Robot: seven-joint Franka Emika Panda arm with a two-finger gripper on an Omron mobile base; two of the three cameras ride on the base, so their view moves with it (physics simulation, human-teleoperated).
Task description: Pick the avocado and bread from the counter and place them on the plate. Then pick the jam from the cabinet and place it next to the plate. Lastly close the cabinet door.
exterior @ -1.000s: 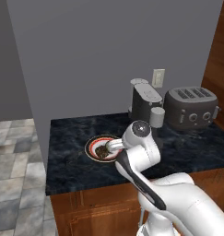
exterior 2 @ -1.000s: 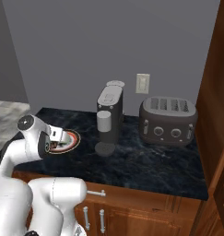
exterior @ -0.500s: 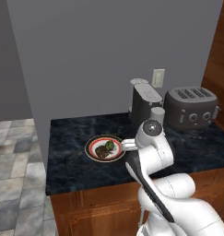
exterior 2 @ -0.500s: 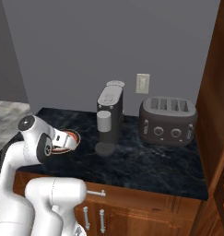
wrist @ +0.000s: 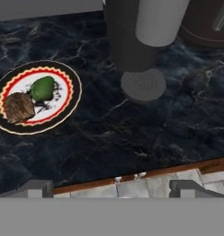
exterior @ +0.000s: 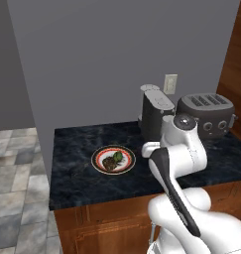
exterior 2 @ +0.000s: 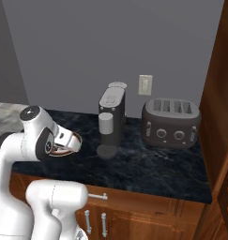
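In my hand view the round white plate with the red-orange and black rim (wrist: 72, 99) lies at left centre on the black marble-look counter (wrist: 132, 133). The small green avocado (wrist: 43, 88) and the brown bread lump (wrist: 19, 107) rest on it, touching. My gripper (wrist: 111, 186) stands spread wide, holding nothing. The jam is next, I judge: likely a stiff, smooth, breakable jar, best pinched across its straight sides below the lid.
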